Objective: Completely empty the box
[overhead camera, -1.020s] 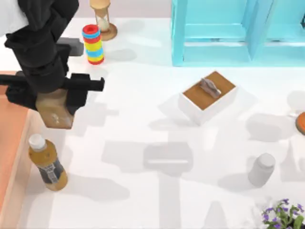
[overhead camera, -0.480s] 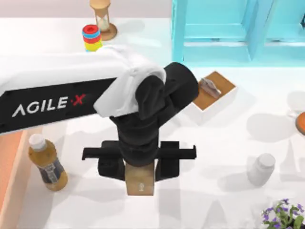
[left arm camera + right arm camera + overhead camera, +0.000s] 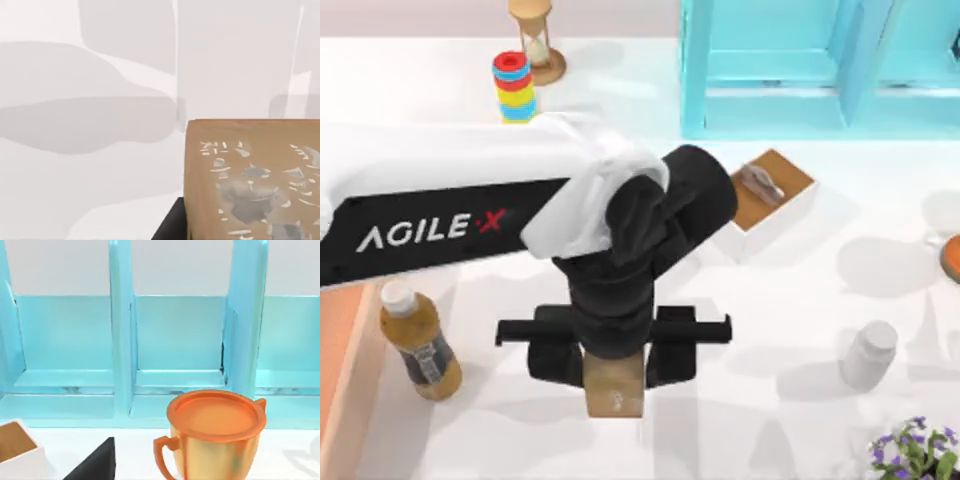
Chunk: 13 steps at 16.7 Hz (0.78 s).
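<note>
The box lies at the table's left edge, only a salmon strip of it showing. My left arm reaches out over the table's middle, the left gripper closed on 1 brown cube, seemingly just above the surface. A brown bottle stands just beside the box.

a white table, crossed by soft grey shadows, is seen from above, with a turquoise shelf unit of upright dividers set at its far edge against a pale wall.
</note>
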Tool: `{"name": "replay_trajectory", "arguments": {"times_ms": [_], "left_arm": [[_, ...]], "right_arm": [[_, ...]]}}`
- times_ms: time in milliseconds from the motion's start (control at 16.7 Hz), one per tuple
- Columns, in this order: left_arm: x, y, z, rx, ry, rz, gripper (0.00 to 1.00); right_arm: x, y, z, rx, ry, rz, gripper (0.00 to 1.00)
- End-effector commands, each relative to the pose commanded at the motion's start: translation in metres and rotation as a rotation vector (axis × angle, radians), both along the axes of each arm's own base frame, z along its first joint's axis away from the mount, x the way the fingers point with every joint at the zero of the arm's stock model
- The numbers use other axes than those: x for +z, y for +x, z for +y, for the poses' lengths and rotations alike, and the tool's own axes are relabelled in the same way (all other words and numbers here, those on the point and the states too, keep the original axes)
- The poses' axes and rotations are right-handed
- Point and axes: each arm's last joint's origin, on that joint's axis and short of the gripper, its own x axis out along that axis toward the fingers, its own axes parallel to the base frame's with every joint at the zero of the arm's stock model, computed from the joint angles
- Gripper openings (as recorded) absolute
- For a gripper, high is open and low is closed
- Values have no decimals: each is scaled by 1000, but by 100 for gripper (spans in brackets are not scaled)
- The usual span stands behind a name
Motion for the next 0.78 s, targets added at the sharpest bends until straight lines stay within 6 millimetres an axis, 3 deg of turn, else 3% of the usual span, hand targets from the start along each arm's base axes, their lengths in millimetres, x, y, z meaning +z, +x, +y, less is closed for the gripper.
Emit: {"name": "replay_trajectory", "arguments": {"times_ms": [300, 540, 780], "left_arm": [[-33, -1, 0, 0, -4, 0, 0], [-34, -1, 0, 0, -3, 0, 0], [-34, -1, 0, 0, -3, 0, 30]], "right_arm": [[0, 0, 0, 0, 0, 0, 100], [0, 0, 0, 0, 0, 0, 100], [0, 0, 0, 0, 0, 0, 100]]}}
